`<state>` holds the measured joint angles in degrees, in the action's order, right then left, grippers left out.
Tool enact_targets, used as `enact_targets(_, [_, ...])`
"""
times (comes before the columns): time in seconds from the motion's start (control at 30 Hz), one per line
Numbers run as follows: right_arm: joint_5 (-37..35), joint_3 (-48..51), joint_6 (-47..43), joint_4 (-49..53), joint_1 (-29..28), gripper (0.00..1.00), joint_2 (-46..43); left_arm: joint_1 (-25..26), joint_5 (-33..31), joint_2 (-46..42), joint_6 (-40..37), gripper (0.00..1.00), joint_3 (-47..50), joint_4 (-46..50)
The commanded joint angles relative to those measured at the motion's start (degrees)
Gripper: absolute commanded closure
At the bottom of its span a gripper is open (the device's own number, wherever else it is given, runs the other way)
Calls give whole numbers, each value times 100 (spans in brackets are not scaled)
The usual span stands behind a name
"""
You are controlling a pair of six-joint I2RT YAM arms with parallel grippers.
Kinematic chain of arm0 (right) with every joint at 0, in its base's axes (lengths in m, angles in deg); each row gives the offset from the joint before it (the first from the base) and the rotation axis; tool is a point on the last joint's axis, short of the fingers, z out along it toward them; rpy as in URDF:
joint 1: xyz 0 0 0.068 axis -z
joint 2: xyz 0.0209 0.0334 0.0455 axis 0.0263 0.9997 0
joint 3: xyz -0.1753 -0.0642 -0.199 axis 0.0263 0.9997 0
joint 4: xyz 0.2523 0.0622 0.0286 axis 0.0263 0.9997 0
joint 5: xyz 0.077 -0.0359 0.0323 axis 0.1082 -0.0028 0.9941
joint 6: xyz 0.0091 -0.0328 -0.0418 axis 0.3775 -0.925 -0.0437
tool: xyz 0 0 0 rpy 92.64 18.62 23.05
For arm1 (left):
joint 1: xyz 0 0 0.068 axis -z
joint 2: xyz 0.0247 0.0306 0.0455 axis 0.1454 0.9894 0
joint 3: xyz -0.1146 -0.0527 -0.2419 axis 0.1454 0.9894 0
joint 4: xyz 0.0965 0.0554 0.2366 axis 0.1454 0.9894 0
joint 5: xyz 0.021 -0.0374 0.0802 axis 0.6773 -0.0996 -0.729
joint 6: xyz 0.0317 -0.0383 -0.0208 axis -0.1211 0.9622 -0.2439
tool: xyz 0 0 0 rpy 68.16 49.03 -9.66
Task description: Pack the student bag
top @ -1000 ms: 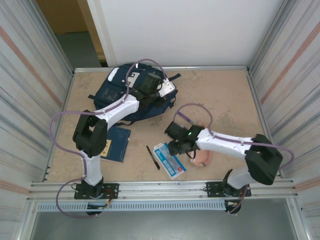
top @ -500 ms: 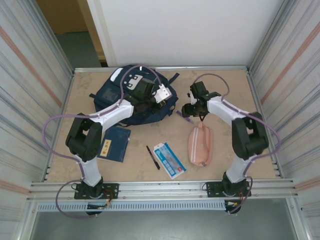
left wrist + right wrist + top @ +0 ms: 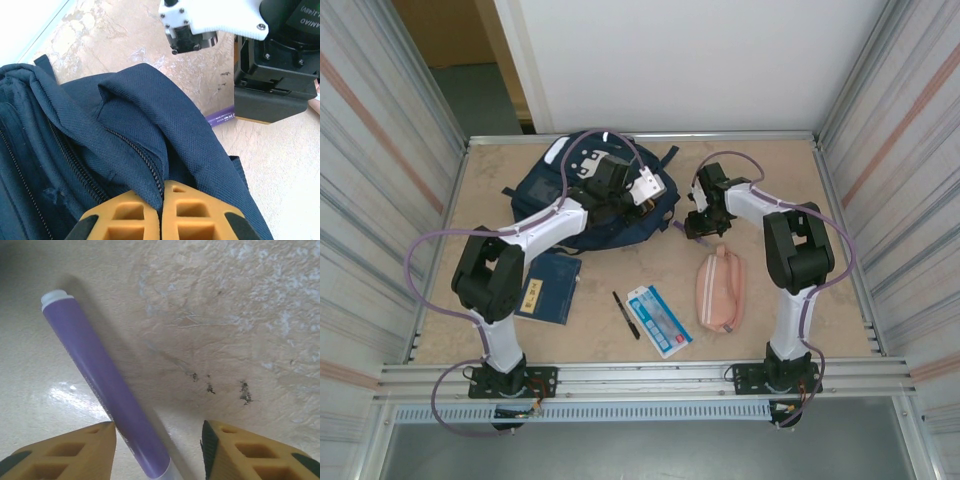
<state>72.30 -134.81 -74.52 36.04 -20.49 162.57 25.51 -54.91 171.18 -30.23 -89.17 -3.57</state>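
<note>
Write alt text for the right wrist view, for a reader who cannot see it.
A purple cylindrical marker with white ends lies slantwise on the mottled beige table, between the open yellow-orange fingers of the right gripper. It sits close against the finger at the picture's left, with bare table before the other.

One student bag [image 3: 125,115] is counted, a fold of it pinched between the fingers [image 3: 197,212] of the left gripper [image 3: 162,192]. One purple marker [image 3: 100,385] is counted, lying between the parted fingers of the right gripper [image 3: 157,437]. One pink pouch [image 3: 720,290] is counted near the right fingers. Farther from both pairs of fingers, one black pen [image 3: 626,315], one navy booklet [image 3: 548,287] and one blue-and-white packet [image 3: 659,320] are counted. Two grippers are counted, each with two yellow fingers.
</note>
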Motion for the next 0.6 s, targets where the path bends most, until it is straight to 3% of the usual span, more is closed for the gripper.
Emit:
enact_targets(0.0, [-376, -13, 131, 278, 18, 56, 52, 101, 361, 13, -177, 100, -304, -339])
enact_targets(0.23, [-667, 409, 610, 228, 329, 71, -305, 236, 437, 76, -534, 100, -359, -258])
enact_targets(0.4, [-657, 881, 1122, 113, 984, 73, -737, 450, 782, 347, -1042, 100, -624, -262])
enact_targets(0.57, [-723, 1531, 1306, -28, 1549, 75, -1275, 777, 1262, 856, -1625, 100, -1396, 396])
